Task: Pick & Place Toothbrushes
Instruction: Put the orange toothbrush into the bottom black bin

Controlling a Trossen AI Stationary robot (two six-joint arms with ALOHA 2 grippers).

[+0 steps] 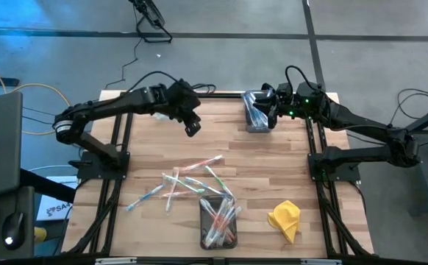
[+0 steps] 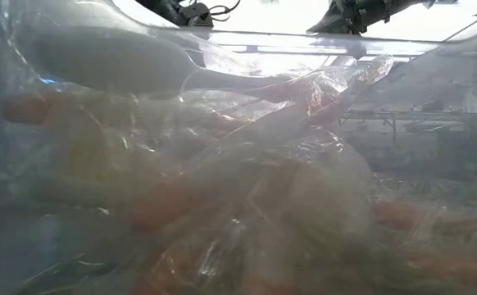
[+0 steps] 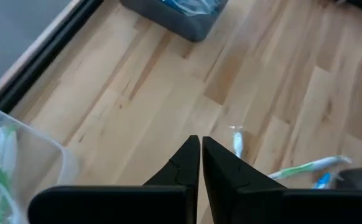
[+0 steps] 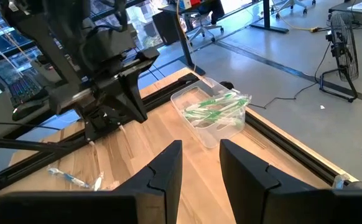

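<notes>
Several thin white plastic toothbrushes (image 1: 192,182) with green, blue and pink accents lie scattered on the pale wooden surface (image 1: 265,165), well in front of both pincers; more fill the dark rectangular bin (image 1: 218,222) beside them, near a crumpled yellow cloth (image 1: 285,219). Farther back, the left pincer (image 1: 192,129) hangs clenched and empty above bare wood. At the far edge, the right pincer (image 4: 199,155) stands parted, holding nothing, over a second dark bin (image 1: 257,112) of wrapped brushes.

Bare table (image 1: 273,177) lay open centrally; toothbrushes (image 1: 188,182) cluttered seven o'clock, a bin (image 1: 257,121) blocked twelve o'clock.
</notes>
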